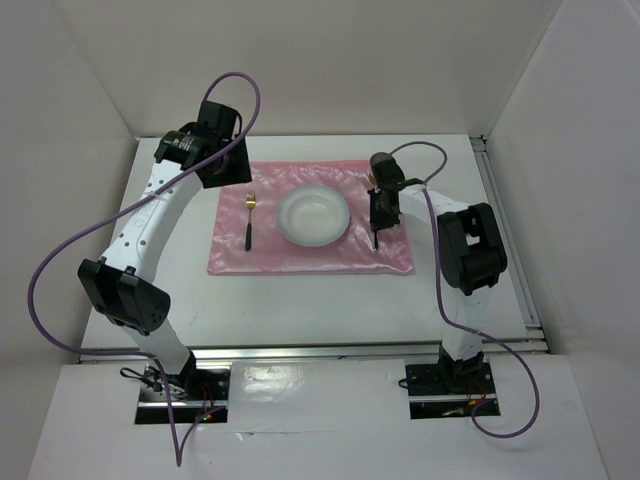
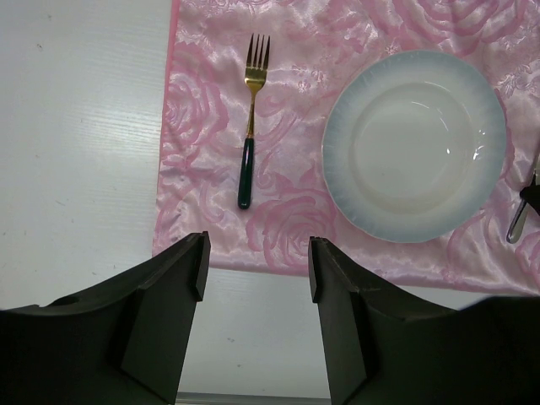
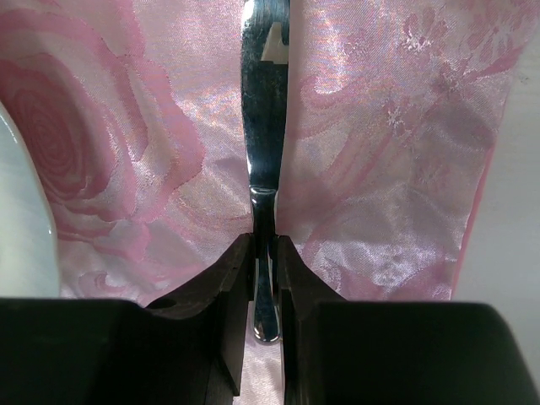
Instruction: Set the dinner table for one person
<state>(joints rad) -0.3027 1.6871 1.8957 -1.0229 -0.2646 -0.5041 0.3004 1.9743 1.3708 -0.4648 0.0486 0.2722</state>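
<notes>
White walls close round the dinner table (image 1: 300,310), the broad white top that carries everything, with aluminium rails along its near and right edges and my two bases bolted at its near side. A pink satin mat (image 1: 310,258) woven with roses lies on the far middle of that top. At the mat's centre sits a round white plate (image 1: 314,215) with a pale bluish rim. To the left of the plate, apart from it, a fork (image 1: 249,222) lies flat on the mat, gold tines pointing far and dark handle pointing near. My left pincer (image 2: 257,253) hangs above the mat's far left corner with its fingers spread wide and nothing between them; its wrist camera looks down on the fork, the plate and the bare white top beside the mat. My right pincer (image 3: 266,270) is low over the right part of the mat, just right of the plate, its fingers pressed onto the narrow handle of a silver piece of cutlery (image 3: 263,126). That piece widens as it runs away from my fingers over the roses. I think it is a knife, though I cannot be sure, nor can I tell whether it touches the mat.
</notes>
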